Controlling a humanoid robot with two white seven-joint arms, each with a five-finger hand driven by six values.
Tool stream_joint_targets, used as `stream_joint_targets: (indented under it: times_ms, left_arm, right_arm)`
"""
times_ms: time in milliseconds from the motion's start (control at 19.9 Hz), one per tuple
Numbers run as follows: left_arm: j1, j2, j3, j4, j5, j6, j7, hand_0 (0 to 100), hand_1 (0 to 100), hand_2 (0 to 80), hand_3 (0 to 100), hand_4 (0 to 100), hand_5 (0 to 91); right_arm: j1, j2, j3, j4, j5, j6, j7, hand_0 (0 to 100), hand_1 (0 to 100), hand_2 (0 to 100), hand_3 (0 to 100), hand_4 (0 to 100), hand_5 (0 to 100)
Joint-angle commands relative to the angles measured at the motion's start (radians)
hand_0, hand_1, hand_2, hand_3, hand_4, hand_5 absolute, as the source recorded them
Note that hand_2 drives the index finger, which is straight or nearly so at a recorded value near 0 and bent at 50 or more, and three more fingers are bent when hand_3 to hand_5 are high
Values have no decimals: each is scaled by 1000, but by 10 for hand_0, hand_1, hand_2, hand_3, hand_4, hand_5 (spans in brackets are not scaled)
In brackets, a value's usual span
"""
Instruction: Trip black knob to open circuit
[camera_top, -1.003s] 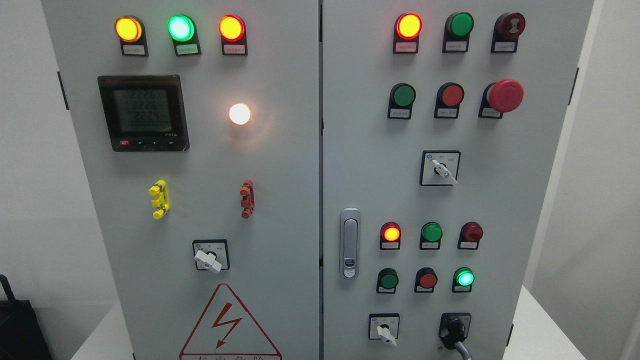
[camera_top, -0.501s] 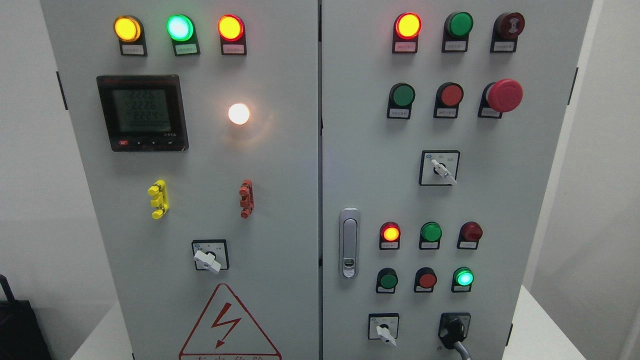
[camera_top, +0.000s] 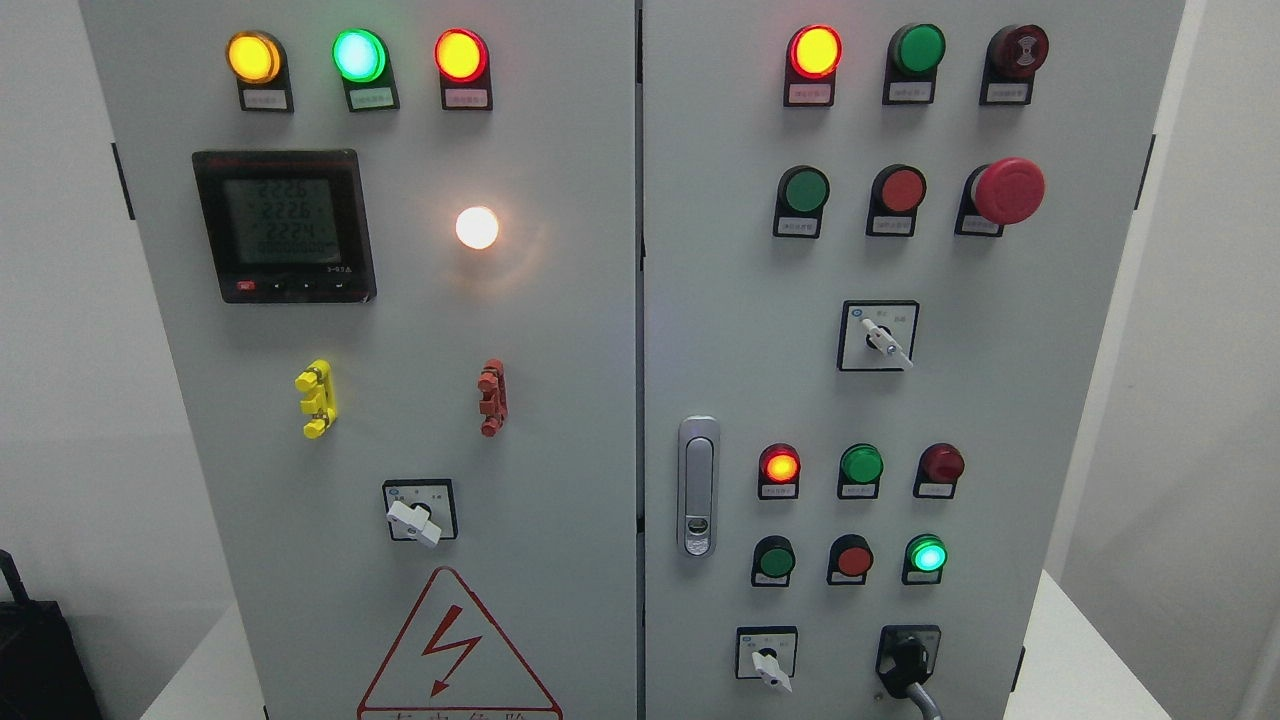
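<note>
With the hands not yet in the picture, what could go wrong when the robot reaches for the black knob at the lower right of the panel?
1. The black knob sits near the bottom edge of the view, so an incoming hand may hide it.
2. The white-handled selector stands just left of it; a hand could bump or turn that instead.
3. A grey cable hangs right below the knob and may snag fingers.

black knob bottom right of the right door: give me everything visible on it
The black knob sits at the lower right of the right door, in a black square surround, just right of a white-handled selector switch. It looks like glossy black plastic with a rounded body. A grey lever or cable runs from it down and right to the picture's bottom edge. No hand is in view; nothing else touches it.
</note>
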Motion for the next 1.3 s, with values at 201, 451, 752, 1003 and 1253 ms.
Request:
stream_joint_targets:
  times_ms: [201,451,752,1003,1253]
  left_arm:
    - [0,0,1,-25,0,-1,0,120,389,0,0,0,0]
    - [0,0,0,-25,0,1,0,120,389,0,0,0,0]
    - [0,0,0,-25,0,-1,0,120,389,0,0,0,0]
    - [0,0,0,-25,0,-1,0,120,389,0,0,0,0]
    - [0,0,0,-25,0,-1,0,120,389,0,0,0,0]
  right_arm:
    - [2,-3,-4,4,1,4,15,0,32,39,1000,932,852]
    - [4,-7,-9,6,1,4,15,0,32,39,1000,931,848]
    - [4,-15,-12,12,1,4,15,0,33,40,1000,930,847]
    - [4,-16,-13,12,1,4,15,0,33,41,1000,926,842]
    - [4,-29,-15,17,1,2,14,0,34,43,1000,926,841]
